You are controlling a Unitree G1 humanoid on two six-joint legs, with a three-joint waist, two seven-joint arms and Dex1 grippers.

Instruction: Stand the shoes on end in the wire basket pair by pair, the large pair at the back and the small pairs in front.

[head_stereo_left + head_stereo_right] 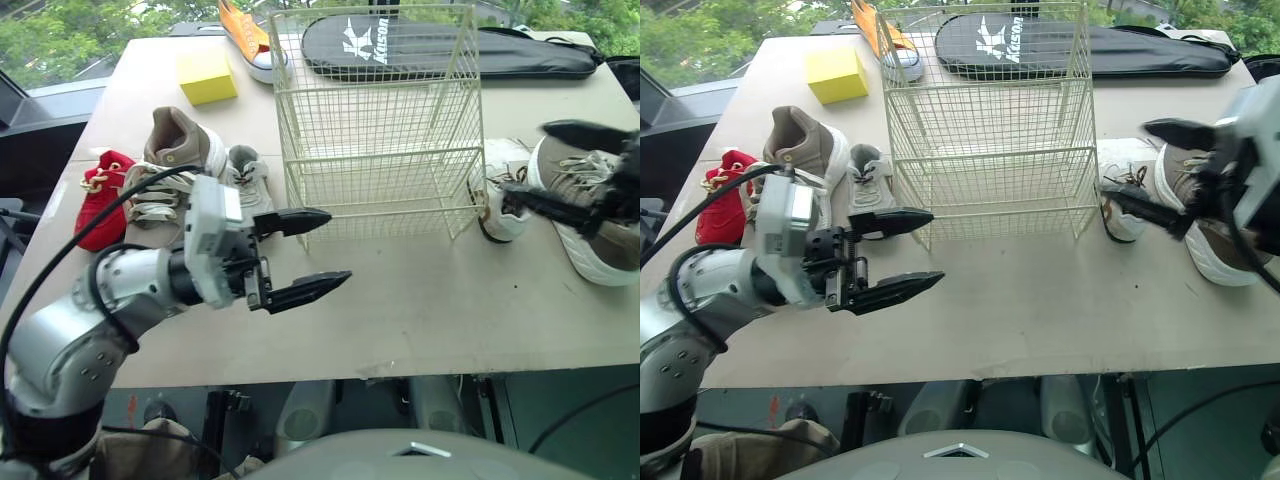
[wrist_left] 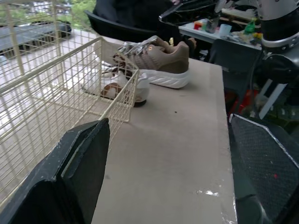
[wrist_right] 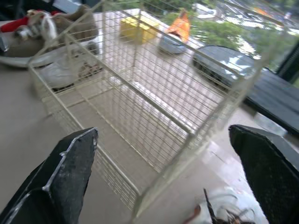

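Observation:
The cream wire basket [image 1: 375, 120] stands empty mid-table. To its left lie a large tan shoe [image 1: 170, 165], a small grey shoe [image 1: 250, 180] and a small red shoe [image 1: 100, 195]. To its right lie the other large tan shoe [image 1: 600, 225] and a small white shoe [image 1: 505, 195]. An orange shoe [image 1: 250, 35] lies at the back. My left gripper [image 1: 338, 247] is open and empty, in front of the basket's left front corner. My right gripper [image 1: 525, 158] is open and empty, hovering over the white shoe beside the basket's right wall.
A yellow block [image 1: 207, 75] sits at the back left and a black racket bag [image 1: 450, 45] lies behind the basket. Bare tabletop [image 1: 430, 300] stretches in front of the basket to the near edge.

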